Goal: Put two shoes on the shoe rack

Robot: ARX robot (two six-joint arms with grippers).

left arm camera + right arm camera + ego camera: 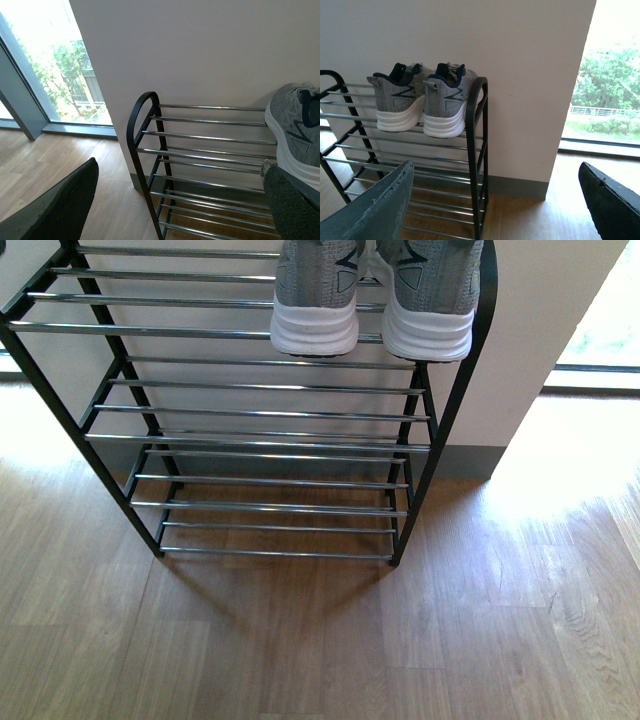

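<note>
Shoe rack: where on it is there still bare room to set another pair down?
The grey sneakers crowd the right end of the top tier of the shoe rack, side by side. The top rods left of them are bare out to the left end, and the lower tiers hold nothing in view.

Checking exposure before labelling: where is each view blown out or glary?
Front view: sunlight washes out the floor right of the shoe rack, and its rods glint. Left wrist view: the window is overexposed. Right wrist view: window bright too, sneakers evenly lit.
</note>
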